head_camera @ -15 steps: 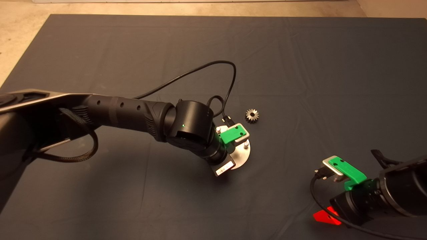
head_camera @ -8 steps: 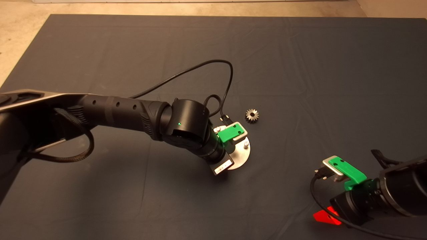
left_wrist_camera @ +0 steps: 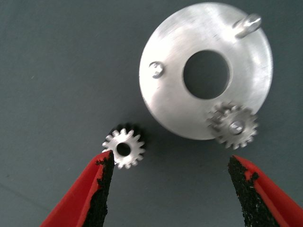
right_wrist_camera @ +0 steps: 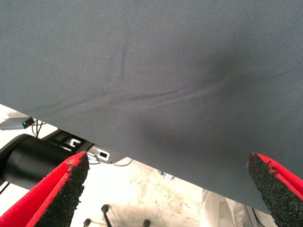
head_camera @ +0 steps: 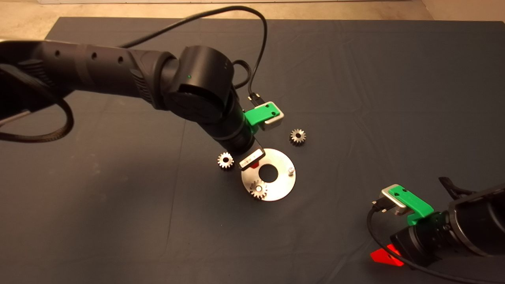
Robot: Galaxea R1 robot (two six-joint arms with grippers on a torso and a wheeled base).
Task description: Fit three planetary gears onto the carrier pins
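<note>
The shiny round disc [head_camera: 282,185] lies mid-mat and also shows in the left wrist view [left_wrist_camera: 165,94]. One planetary gear [head_camera: 259,189] sits on its near pin [left_wrist_camera: 233,126]. Two carrier pins stand bare [head_camera: 290,170] [left_wrist_camera: 156,69] [left_wrist_camera: 248,25]. A second gear [head_camera: 225,160] lies flat on the mat just left of the disc [left_wrist_camera: 124,148]. A third gear [head_camera: 298,136] lies beyond the disc to the right. My left gripper [head_camera: 252,162] hangs above the disc's left edge, open and empty [left_wrist_camera: 173,198], one finger [left_wrist_camera: 102,189] close to the loose gear. My right gripper [head_camera: 386,255] is parked at the lower right, open [right_wrist_camera: 168,198].
The dark mat [head_camera: 355,79] covers the table, with bare floor beyond its far edge. A black cable [head_camera: 252,23] loops up from my left wrist. The right wrist view looks past the mat's edge [right_wrist_camera: 142,161] at floor and equipment.
My left arm has lifted and pulled back from the disc. The disc now shows whole, with one gear on a pin and a loose gear beside it. The right arm has not moved.
</note>
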